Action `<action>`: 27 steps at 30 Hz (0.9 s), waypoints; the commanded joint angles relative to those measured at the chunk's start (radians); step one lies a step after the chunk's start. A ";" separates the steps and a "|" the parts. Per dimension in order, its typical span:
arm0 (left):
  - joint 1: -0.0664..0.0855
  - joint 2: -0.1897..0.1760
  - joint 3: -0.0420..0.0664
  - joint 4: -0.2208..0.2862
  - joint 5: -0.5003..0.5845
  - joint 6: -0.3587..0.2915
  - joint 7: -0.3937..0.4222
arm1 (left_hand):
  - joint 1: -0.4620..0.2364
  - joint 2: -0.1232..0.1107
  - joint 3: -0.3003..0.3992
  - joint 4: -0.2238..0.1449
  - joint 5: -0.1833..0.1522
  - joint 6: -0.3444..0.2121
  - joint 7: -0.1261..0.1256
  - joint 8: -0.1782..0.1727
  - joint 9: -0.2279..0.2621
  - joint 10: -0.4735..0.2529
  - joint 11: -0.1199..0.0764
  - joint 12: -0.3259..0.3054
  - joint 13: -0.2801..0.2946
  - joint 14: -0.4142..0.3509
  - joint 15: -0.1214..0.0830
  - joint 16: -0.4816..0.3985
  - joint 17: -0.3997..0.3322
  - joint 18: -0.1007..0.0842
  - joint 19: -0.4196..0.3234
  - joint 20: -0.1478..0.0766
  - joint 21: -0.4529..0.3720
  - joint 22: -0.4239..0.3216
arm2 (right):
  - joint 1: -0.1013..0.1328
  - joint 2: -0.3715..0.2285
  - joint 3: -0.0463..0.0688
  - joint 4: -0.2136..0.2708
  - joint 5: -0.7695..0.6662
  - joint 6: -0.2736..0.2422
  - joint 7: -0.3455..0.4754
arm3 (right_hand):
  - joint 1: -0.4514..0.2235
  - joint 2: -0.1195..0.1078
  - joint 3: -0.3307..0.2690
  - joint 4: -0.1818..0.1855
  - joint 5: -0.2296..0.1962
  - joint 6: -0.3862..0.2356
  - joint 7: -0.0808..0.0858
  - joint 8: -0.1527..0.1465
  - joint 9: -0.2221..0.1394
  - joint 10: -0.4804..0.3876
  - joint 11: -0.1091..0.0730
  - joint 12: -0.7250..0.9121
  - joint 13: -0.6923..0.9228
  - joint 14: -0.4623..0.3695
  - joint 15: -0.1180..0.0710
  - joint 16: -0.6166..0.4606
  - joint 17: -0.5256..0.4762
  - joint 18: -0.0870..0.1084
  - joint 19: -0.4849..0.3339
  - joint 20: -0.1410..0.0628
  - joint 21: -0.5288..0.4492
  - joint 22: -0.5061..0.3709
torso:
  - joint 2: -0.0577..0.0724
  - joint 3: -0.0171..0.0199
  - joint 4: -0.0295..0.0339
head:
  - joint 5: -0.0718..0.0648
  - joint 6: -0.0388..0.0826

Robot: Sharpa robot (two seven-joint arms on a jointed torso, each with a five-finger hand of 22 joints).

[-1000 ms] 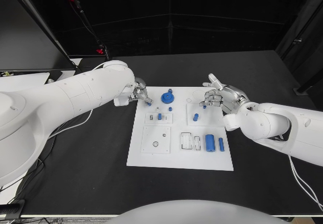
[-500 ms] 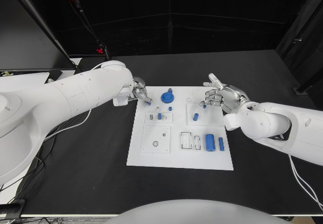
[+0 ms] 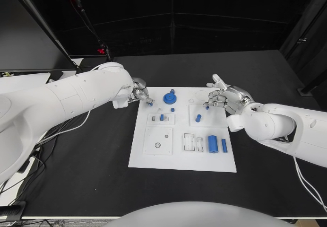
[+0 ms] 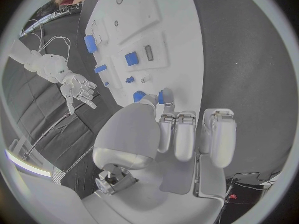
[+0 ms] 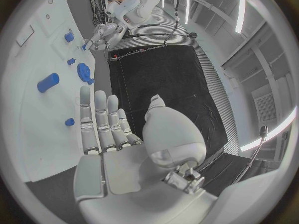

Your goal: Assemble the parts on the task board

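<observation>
you have the white task board [image 3: 183, 161] lying flat mid-worktop. a blue round part [image 3: 169, 99] sits near its far edge, a blue cylinder [image 3: 212, 144] and slim blue bar [image 3: 224, 146] lie near its right side, and a small blue piece [image 4: 160, 96] is apparently pinched at the far-left corner.

Task board [image 3: 183, 161] lies mid-tabletop [image 3: 89, 170]. Left robot hand [image 3: 141, 92] sits at the board's far left corner, right robot hand [image 3: 221, 98] over its far right corner. Round part [image 3: 169, 99] lies between them; cylinder part [image 3: 212, 144] lies nearer, right side.
</observation>
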 commanded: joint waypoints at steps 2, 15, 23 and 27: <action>0.008 -0.033 0.001 0.047 0.029 -0.037 0.009 | 0.082 0.071 0.007 -0.001 0.006 0.008 -0.002 0.006 0.001 0.112 -0.011 0.003 0.260 0.103 -0.006 0.001 0.263 0.001 0.078 -0.004 -0.007 0.253 | 0.001 -0.002 0.000 0.003 0.000 -0.001 0.009 | 0.007 0.002 -0.006 0.001 0.006 -0.009 0.113 0.007 -0.001 -0.003 0.001 0.005 -0.002 -0.006 0.001 0.005 -0.002 0.017 -0.001 0.003 -0.002 -0.002 | -0.001 0.0016 -0.0002 | 0.004 0.001; 0.015 -0.146 0.000 0.227 0.047 -0.075 -0.015 | 0.082 0.067 0.010 0.000 0.007 0.009 -0.001 0.006 0.002 0.112 -0.010 0.003 0.260 0.103 -0.006 0.001 0.263 0.002 0.075 -0.004 -0.009 0.252 | 0.001 -0.005 0.000 0.002 0.000 0.000 0.018 | 0.007 0.002 -0.006 0.001 0.006 -0.009 0.113 0.007 -0.002 -0.003 0.001 0.005 -0.002 -0.007 0.002 0.006 -0.002 0.017 -0.001 0.003 -0.002 -0.002 | -0.001 0.0016 0.0085 | 0.006 -0.004; 0.015 -0.179 0.000 0.297 0.047 -0.076 -0.042 | 0.083 0.066 0.011 0.000 0.008 0.009 0.000 0.006 0.002 0.112 -0.010 0.003 0.260 0.103 -0.006 0.001 0.263 0.002 0.074 -0.004 -0.009 0.252 | 0.001 -0.004 0.000 0.001 0.000 0.001 0.018 | 0.007 0.003 -0.006 0.001 0.006 -0.009 0.114 0.008 -0.002 -0.003 0.001 0.005 -0.003 -0.007 0.002 0.006 -0.003 0.017 -0.001 0.003 -0.002 -0.002 | -0.001 0.0023 0.0066 | 0.013 -0.006; 0.015 -0.187 0.000 0.320 0.046 -0.072 -0.062 | 0.083 0.065 0.013 0.000 0.009 0.009 0.000 0.006 0.002 0.112 -0.010 0.003 0.260 0.103 -0.006 0.001 0.263 0.002 0.073 -0.004 -0.010 0.252 | 0.001 -0.005 0.000 0.001 0.000 0.001 0.019 | 0.007 0.003 -0.006 0.001 0.006 -0.009 0.114 0.008 -0.002 -0.003 0.001 0.005 -0.003 -0.007 0.002 0.006 -0.003 0.017 -0.001 0.003 -0.002 -0.002 | -0.001 0.0023 0.0053 | 0.015 -0.009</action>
